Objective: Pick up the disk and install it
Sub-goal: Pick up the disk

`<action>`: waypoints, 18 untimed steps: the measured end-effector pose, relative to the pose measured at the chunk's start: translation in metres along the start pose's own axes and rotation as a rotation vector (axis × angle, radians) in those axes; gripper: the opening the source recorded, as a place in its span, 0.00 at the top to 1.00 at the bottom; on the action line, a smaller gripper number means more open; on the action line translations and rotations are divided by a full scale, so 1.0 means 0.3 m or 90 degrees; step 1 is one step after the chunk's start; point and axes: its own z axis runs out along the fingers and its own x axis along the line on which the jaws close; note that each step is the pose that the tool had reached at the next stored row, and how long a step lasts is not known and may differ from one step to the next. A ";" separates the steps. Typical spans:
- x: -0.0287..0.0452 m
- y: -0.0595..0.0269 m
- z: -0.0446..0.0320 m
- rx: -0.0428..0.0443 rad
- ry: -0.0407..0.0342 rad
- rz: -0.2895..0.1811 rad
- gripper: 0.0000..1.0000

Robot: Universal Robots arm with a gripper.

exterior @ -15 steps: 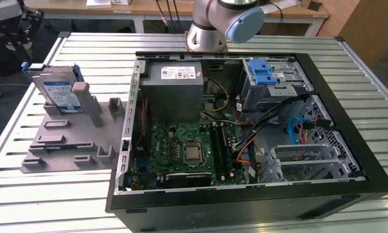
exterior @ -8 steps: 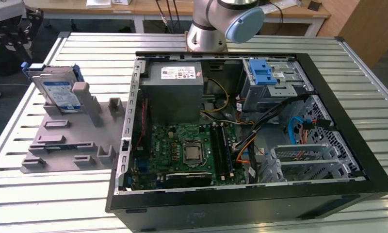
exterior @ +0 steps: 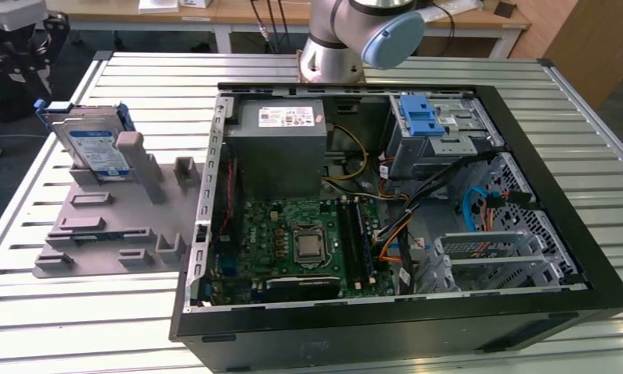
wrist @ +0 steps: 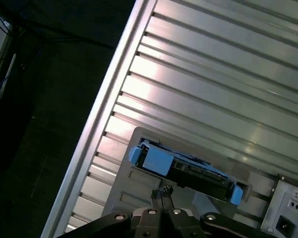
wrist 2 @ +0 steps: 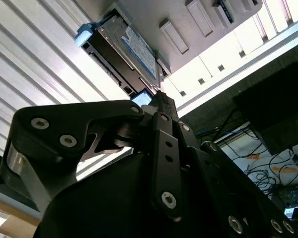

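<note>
Slatted aluminium worktop (exterior: 561,132) fills most of my exterior view, with wooden desks along the far edge of the room behind it. On it lies a big black computer case (exterior: 395,335), its side open towards the camera. The arm (exterior: 358,35) rises from the worktop just behind the case and leaves the picture at the top.

Inside the case I can see a green motherboard (exterior: 290,234). Behind that is a grey metal box (exterior: 280,148) with a white sticker, and to the exterior view's right of the box a silver cage (exterior: 441,128) with a blue latch.

To the exterior view's left of the case, just beside it, sits a flat grey fixture (exterior: 103,226) with raised blocks and slots. The disk (exterior: 96,148) stands on edge at the far end of that fixture, leaning slightly with its blue-and-white label facing the camera and blue rails along its sides. It is well apart from the cage.

In the first wrist view the gripper (wrist: 162,191) (wrist 2: 158,95) hangs over the fixture, pointing down at the disk (wrist: 188,171) (wrist 2: 121,47), which I see edge-on with a blue rail at each end. The fingers (wrist: 159,196) look pressed together with nothing between them, and their tips are near the disk but apart from it.
</note>
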 end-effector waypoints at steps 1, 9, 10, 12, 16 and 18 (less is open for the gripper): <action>0.000 0.000 0.000 0.0002 0.0003 -0.007 0.89; 0.000 0.000 0.000 0.0017 0.0024 -0.059 0.89; 0.000 0.000 0.000 0.0019 0.0028 -0.067 0.89; 0.000 0.000 0.000 0.0023 0.0032 -0.080 0.89; 0.000 0.000 0.000 0.0031 0.0043 -0.106 0.89; 0.000 0.000 0.000 0.0035 0.0049 -0.121 0.89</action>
